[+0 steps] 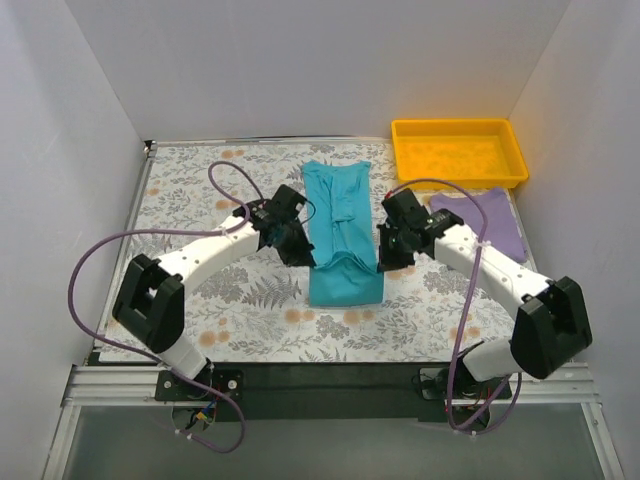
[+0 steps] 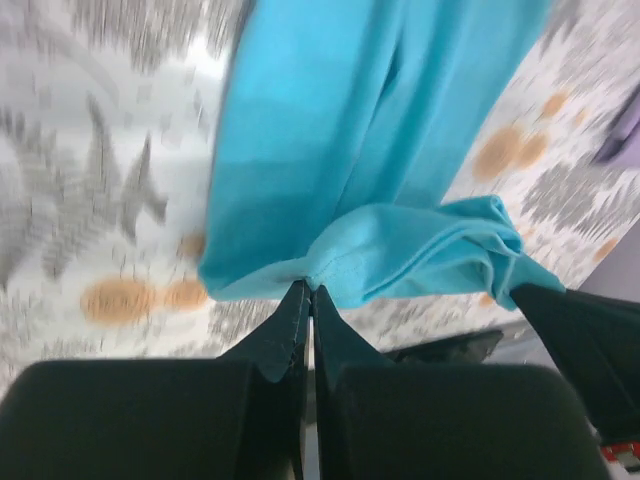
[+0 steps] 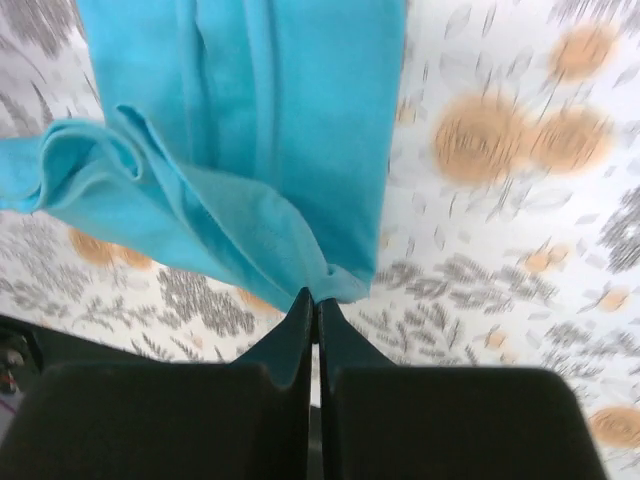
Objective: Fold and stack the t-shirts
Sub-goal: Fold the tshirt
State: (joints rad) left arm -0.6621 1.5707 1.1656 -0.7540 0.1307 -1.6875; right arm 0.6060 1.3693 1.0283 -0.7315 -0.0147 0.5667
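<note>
Floral-patterned table (image 1: 200, 200) carries all items. The teal t-shirt (image 1: 338, 215) lies lengthwise as a narrow strip, on the left-arm side of the yellow tray (image 1: 460, 180) and nearer the arm bases than the tray. A bunched fold runs across its near part. The lavender t-shirt (image 1: 490, 220) lies flat just before the tray's near wall. Left pincer (image 2: 305, 292) is clenched on the left end of the fold. Right pincer (image 3: 312, 300) is clenched on the right end. Both pincers sit nearer the arm bases than the tray.
</note>
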